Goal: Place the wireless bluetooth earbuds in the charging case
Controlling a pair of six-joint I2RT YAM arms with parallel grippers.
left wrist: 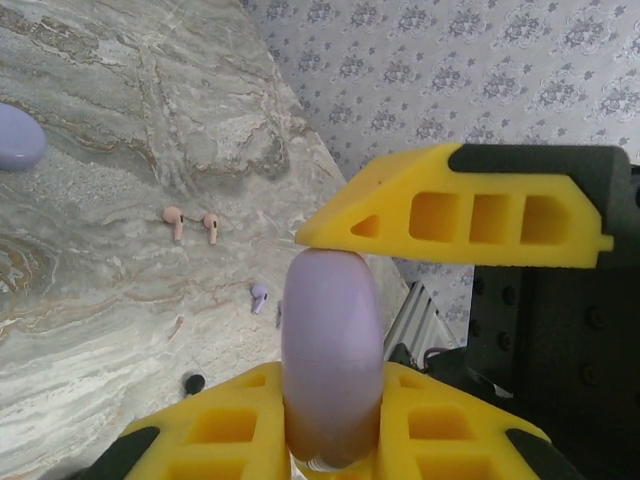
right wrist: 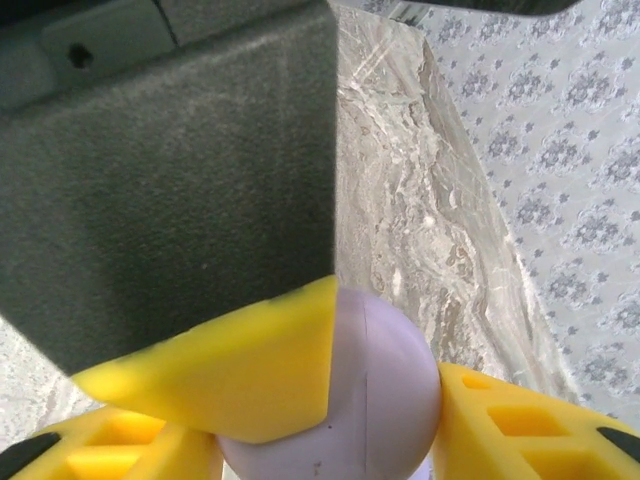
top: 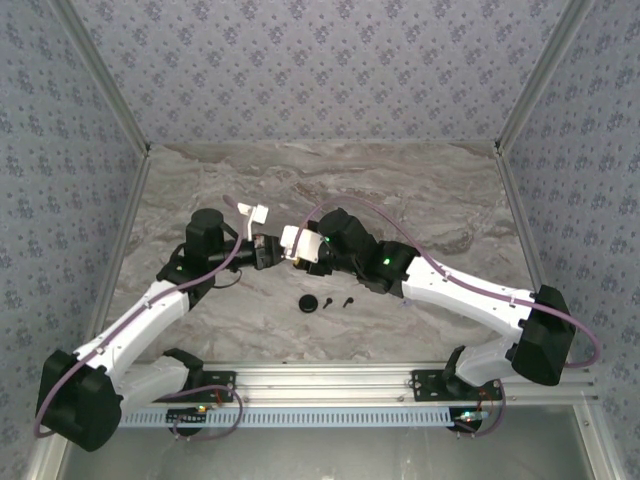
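Note:
A lilac charging case [left wrist: 332, 330], shut, hangs in the air between the two arms, and my left gripper [left wrist: 330, 385] is shut on its lower end. My right gripper [right wrist: 330, 430] straddles the same case [right wrist: 390, 400]; one of its fingers [left wrist: 450, 205] rests against the case's top. Whether the right fingers still press on it does not show. The grippers meet above mid-table [top: 282, 250]. On the table lie two pale pink earbuds [left wrist: 173, 218] [left wrist: 211, 226], two purple earbuds [left wrist: 259, 296] and two black earbuds [top: 327, 300] [top: 348, 300].
A round black case [top: 307, 303] lies on the marble table [top: 440, 200] just in front of the grippers. A second lilac rounded object [left wrist: 15, 135] lies farther off. Patterned walls close in the table on three sides, and a metal rail [top: 330, 380] runs along the near edge.

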